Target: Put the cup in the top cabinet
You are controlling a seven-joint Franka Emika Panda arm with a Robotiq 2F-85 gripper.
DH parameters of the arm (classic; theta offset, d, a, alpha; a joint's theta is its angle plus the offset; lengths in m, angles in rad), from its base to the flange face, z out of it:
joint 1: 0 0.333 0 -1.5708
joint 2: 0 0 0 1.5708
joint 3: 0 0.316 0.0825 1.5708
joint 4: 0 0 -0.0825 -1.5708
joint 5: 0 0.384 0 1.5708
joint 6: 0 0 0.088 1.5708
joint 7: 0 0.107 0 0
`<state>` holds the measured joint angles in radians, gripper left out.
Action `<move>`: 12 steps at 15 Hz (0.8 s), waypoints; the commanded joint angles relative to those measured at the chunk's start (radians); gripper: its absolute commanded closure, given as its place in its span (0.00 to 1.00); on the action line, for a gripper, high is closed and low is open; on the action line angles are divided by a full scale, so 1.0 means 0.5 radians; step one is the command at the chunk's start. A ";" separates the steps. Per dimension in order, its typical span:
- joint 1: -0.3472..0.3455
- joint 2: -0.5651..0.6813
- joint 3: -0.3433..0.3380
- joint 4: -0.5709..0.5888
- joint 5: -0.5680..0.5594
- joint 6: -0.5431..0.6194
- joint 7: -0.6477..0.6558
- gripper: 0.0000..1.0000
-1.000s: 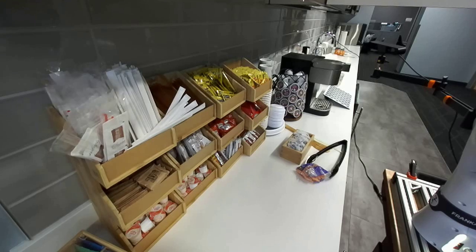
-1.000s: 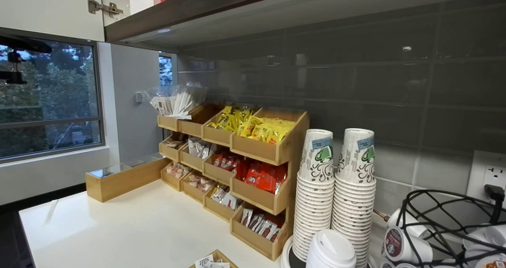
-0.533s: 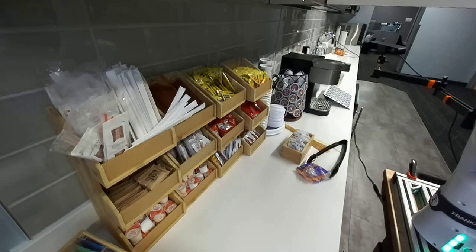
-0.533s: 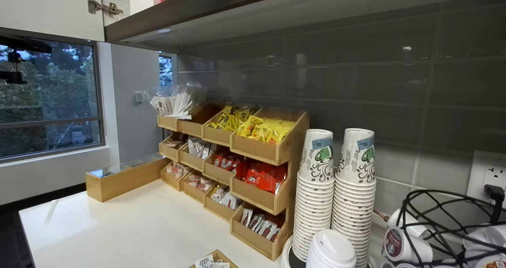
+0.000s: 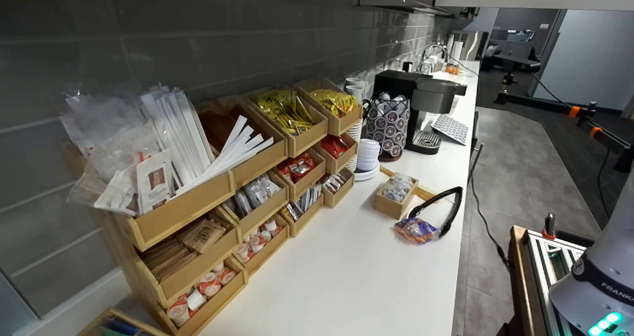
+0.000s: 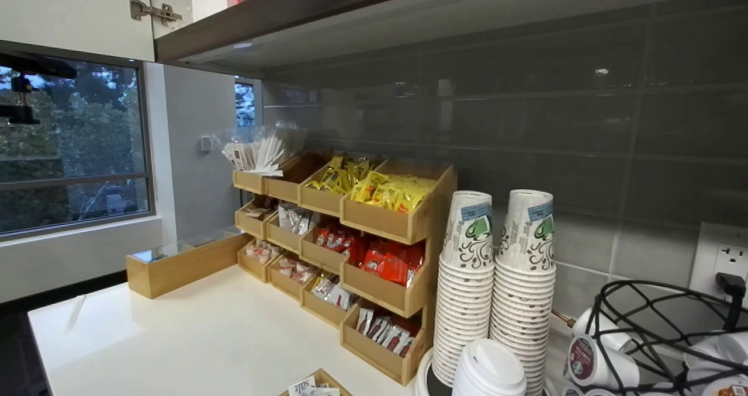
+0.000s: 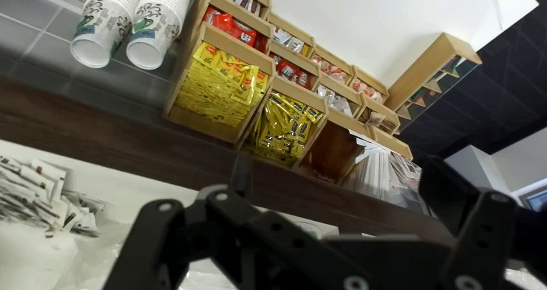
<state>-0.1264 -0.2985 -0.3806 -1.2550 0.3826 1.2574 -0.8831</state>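
In the wrist view, the black gripper has its fingers wide apart near the overhead cabinet; whether they touch it is unclear. Two stacks of inverted paper cups stand beside a wooden condiment rack.

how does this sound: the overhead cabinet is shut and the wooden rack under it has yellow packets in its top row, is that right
No, the overhead cabinet is open: an exterior view shows its door swung out on a hinge. The wooden rack under it does have yellow packets in its top row.
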 commanded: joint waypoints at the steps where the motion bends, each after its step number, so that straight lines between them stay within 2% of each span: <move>1: -0.007 -0.153 -0.009 -0.327 0.123 0.073 0.018 0.00; 7: 0.002 -0.293 -0.013 -0.667 0.170 0.161 -0.016 0.00; 10: -0.022 -0.361 0.036 -0.827 0.086 0.324 -0.012 0.00; 11: 0.018 -0.246 -0.025 -0.631 0.121 0.195 0.000 0.00; 12: 0.019 -0.268 -0.018 -0.682 0.112 0.241 0.001 0.00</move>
<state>-0.1292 -0.4353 -0.3803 -1.6033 0.4418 1.3809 -0.8855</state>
